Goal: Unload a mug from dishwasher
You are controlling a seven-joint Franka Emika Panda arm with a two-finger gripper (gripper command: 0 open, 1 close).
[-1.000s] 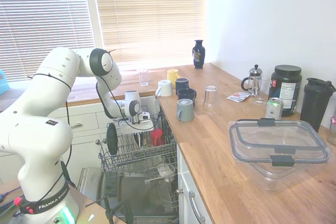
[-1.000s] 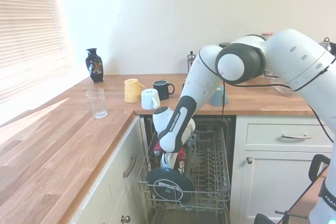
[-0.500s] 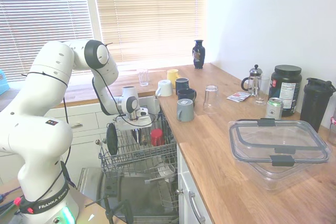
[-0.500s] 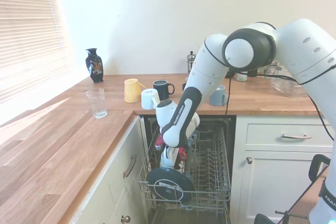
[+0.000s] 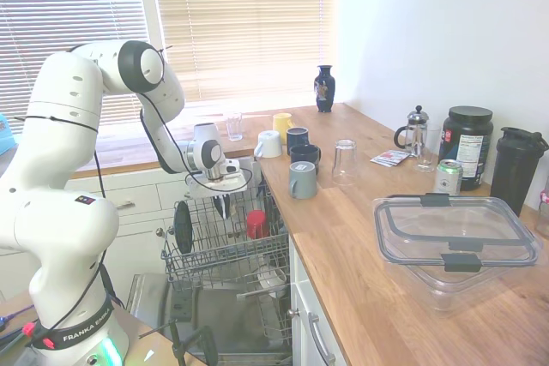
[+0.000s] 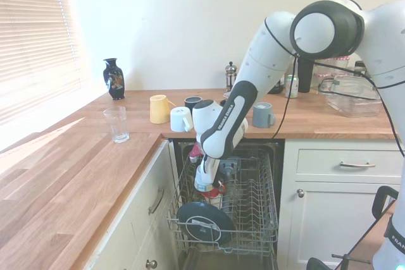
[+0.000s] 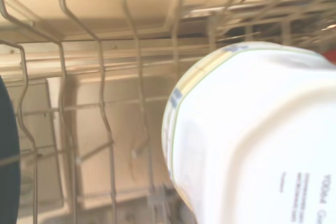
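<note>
Judging by the second exterior view, I read the two-finger gripper (image 6: 205, 174) as clamped on the small white ceramic mug (image 7: 252, 140) with a patterned rim, which hangs just over the grey wire-basket rack (image 6: 254, 218) of the built-in dishwasher (image 5: 225, 319), close above the red cup (image 6: 218, 190). I expect it to be light and rigid but glazed, slick and chippable against the wires, so a firm pinch across the wall near the rim suits it best. Its printed base faces the wrist camera, so I judge it inverted, mouth down, long axis roughly upright.
</note>
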